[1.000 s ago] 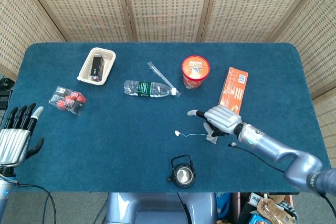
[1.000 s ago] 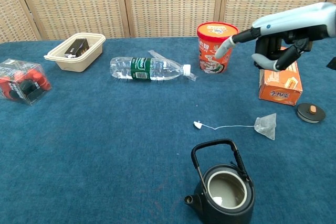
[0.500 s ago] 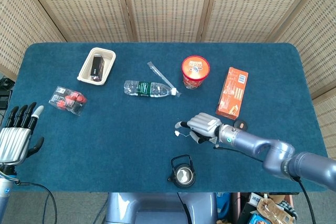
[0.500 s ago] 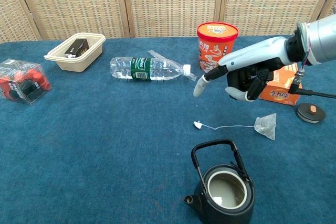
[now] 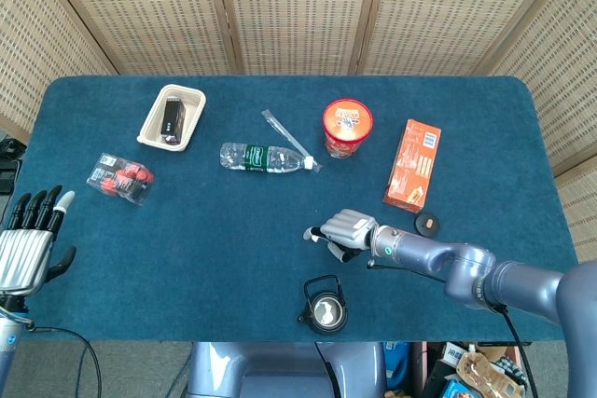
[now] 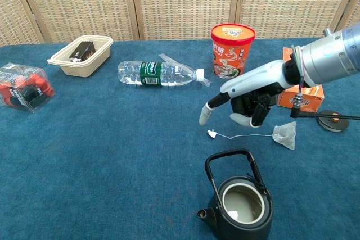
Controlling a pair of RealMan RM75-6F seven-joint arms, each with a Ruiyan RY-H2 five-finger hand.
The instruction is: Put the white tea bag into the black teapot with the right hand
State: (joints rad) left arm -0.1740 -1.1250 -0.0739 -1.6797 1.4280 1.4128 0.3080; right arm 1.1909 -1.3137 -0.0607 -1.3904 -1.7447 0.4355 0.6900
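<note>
The white tea bag [image 6: 284, 135] lies on the blue counter [image 6: 112, 155], its string trailing left to a small tag [image 6: 212, 134]. The right hand [image 6: 247, 96] hovers above the string, one finger extended, others curled, holding nothing. The black teapot [image 6: 241, 203] stands open nearby. The left hand [image 5: 28, 244] rests spread, empty.
</note>
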